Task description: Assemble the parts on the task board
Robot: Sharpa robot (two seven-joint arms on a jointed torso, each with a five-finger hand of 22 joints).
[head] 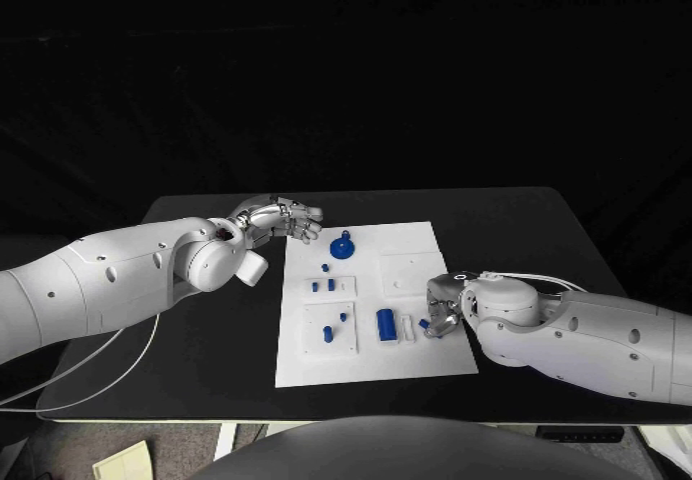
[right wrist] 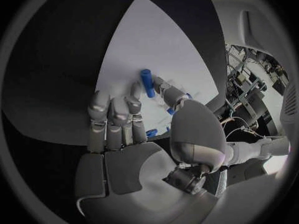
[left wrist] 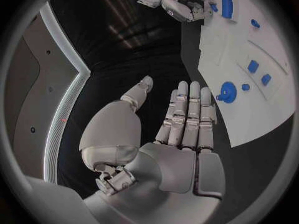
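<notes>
Head view: the white task board point(head: 408, 250) lies on the black table point(head: 519, 215), blue parts point(head: 385, 322) scattered just beyond the right hand point(head: 446, 306); left wrist view: the left hand point(left wrist: 181, 134) hovers empty, fingers straight, slightly apart; right wrist view: whether those fingertips point(right wrist: 136, 89) pinch a blue cylinder point(right wrist: 147, 82) is unclear.

Parts point(head: 387, 324) on task board point(head: 411, 245)

A black table point(head: 519, 225) sits against a dark backdrop. A white cable point(head: 108, 365) loops over its left edge and hangs past it. Below the front edge, on the floor, lies a pale yellowish sheet point(head: 123, 465).
</notes>
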